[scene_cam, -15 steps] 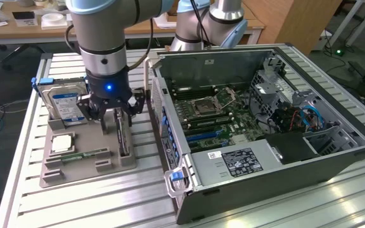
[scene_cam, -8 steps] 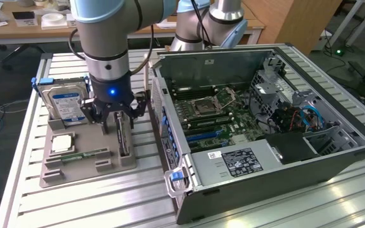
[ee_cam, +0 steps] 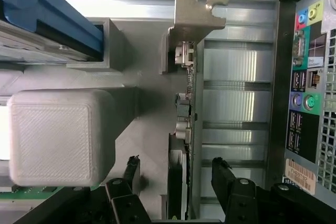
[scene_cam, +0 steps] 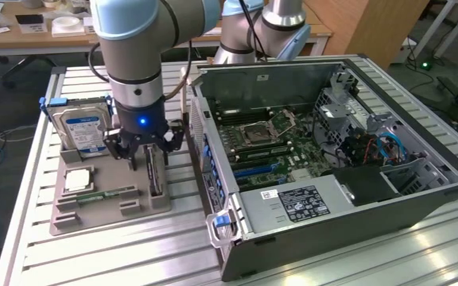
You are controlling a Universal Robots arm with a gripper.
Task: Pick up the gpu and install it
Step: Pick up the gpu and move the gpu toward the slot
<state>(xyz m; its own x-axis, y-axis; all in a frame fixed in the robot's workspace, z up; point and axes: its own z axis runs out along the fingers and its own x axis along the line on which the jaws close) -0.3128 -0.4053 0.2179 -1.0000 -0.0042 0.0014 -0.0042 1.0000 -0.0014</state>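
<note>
Dark gpu (ee_cam: 185, 124) stands edge-up between jaws of released claw (ee_cam: 176, 167), touching neither.

gpu (ee_cam: 187, 103) one end cut off by picture edge, hard drive (scene_cam: 81, 128) partly out of picture

Robotics lab: robot arm (scene_cam: 133, 53) over slatted aluminium workbench (scene_cam: 133, 256), opened PC case (scene_cam: 356, 238), cluttered desk (scene_cam: 30, 40) behind.

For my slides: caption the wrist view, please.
Open end effector straddles the upright gpu in its gray holder, beside the computer case.
</note>
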